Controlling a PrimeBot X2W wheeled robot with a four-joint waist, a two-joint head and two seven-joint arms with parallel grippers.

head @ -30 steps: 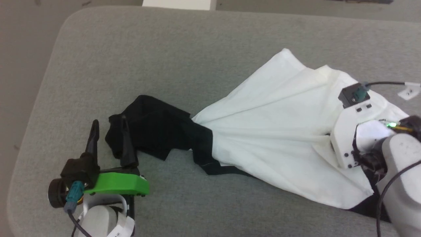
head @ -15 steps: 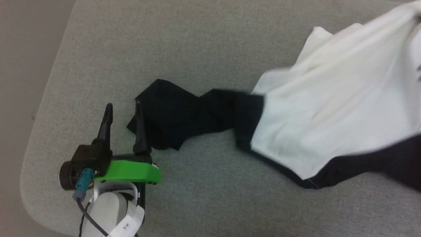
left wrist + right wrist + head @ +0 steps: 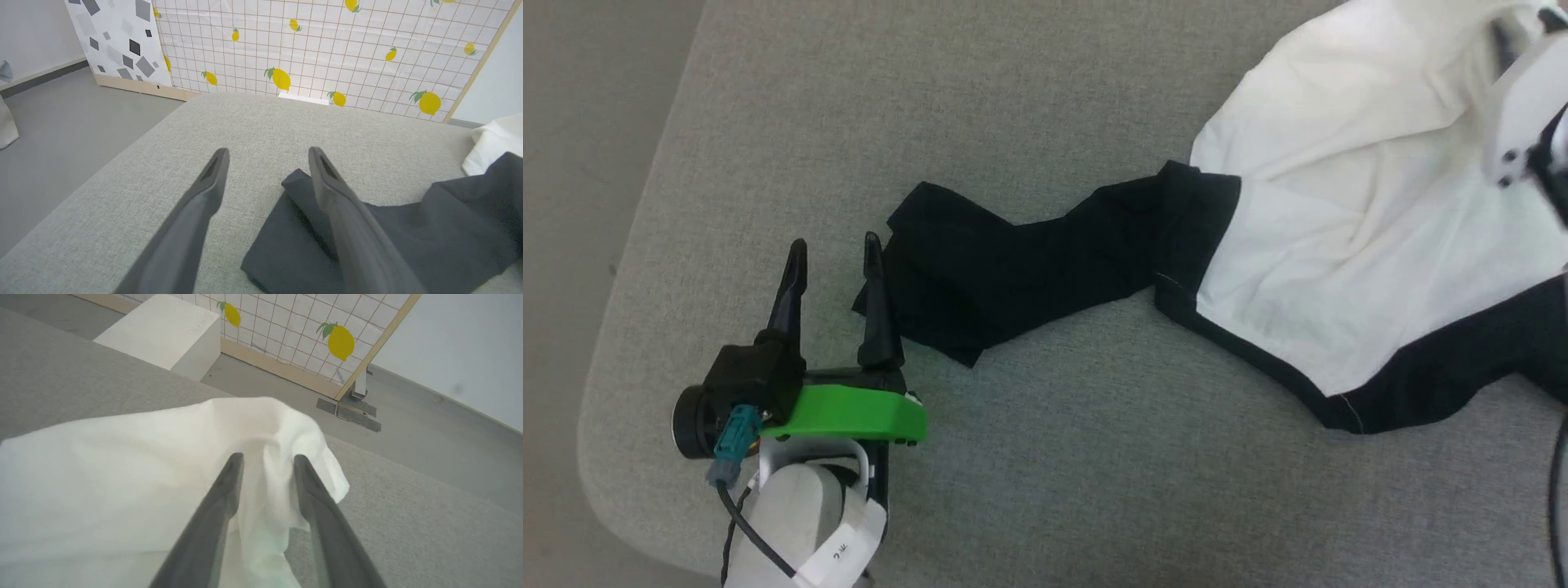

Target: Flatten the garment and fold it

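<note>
Right gripper (image 3: 268,456), fingers releasing white cloth, has dragged the T-shirt (image 3: 1339,245) rightward, straightening its black sleeve (image 3: 1013,261). Left gripper (image 3: 835,241) has its fingers spread and empty; flattening unfinished.

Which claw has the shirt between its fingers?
The right claw: white shirt cloth is bunched between its fingers. The left claw is open, with bare cushion between its fingers, beside the black sleeve.
</note>
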